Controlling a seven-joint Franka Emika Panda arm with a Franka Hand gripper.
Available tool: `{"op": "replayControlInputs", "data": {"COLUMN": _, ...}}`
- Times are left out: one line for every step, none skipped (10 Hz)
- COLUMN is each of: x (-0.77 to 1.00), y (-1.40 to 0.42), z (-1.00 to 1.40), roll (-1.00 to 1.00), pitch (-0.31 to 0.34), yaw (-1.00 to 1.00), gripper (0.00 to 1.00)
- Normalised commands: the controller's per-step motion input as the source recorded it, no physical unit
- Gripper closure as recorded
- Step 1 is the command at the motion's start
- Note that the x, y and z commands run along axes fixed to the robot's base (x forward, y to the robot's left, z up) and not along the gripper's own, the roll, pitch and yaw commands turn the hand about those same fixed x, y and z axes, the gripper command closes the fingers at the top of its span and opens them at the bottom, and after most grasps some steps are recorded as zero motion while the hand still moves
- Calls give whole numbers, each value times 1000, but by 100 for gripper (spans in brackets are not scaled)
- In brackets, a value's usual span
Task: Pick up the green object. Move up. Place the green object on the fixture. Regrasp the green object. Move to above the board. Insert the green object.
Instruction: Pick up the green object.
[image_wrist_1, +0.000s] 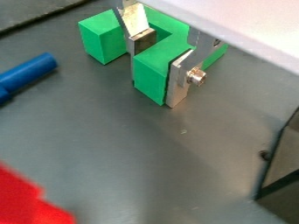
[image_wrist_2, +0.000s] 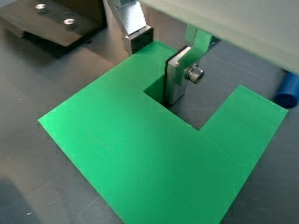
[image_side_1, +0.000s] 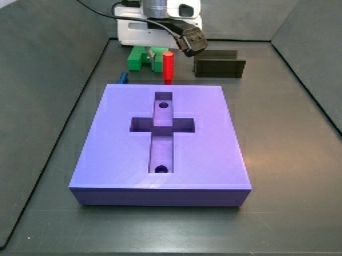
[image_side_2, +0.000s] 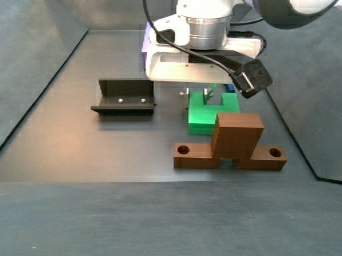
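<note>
The green object (image_wrist_1: 149, 77) is a bright U-shaped block lying on the dark floor, and also shows in a side view (image_side_2: 202, 117). My gripper (image_wrist_1: 159, 68) is low over it and closed on one prong. One finger (image_wrist_1: 138, 39) stands in the notch against the prong, and the other finger (image_wrist_1: 180, 80) lies against the prong's outer face. In a wrist view the gripper (image_wrist_2: 152, 66) shows over the green object (image_wrist_2: 128, 149). The dark fixture (image_side_2: 123, 97) sits apart on the floor. The purple board (image_side_1: 120, 140) with its cross recess lies nearer the camera.
A red peg (image_side_1: 170, 65) stands beside the green object (image_side_1: 139, 60), with the fixture (image_side_1: 221, 67) to its right. A blue piece (image_wrist_1: 26, 74) lies close by. A brown upright block on a base (image_side_2: 238, 140) stands in front of the green object. Dark walls ring the floor.
</note>
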Motion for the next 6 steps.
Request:
{"op": "replayControlInputs", "data": {"x": 0, "y": 0, "z": 0, "roll": 0, "pitch": 0, "yaw": 0, "gripper": 100}}
{"op": "replayControlInputs", "data": {"x": 0, "y": 0, "z": 0, "roll": 0, "pitch": 0, "yaw": 0, "gripper": 100}}
{"op": "replayControlInputs", "data": {"x": 0, "y": 0, "z": 0, "roll": 0, "pitch": 0, "yaw": 0, "gripper": 100}}
{"op": "replayControlInputs", "data": {"x": 0, "y": 0, "z": 0, "roll": 0, "pitch": 0, "yaw": 0, "gripper": 100}}
{"op": "replayControlInputs", "data": {"x": 0, "y": 0, "z": 0, "roll": 0, "pitch": 0, "yaw": 0, "gripper": 100}}
{"op": "replayControlInputs", "data": {"x": 0, "y": 0, "z": 0, "roll": 0, "pitch": 0, "yaw": 0, "gripper": 100}}
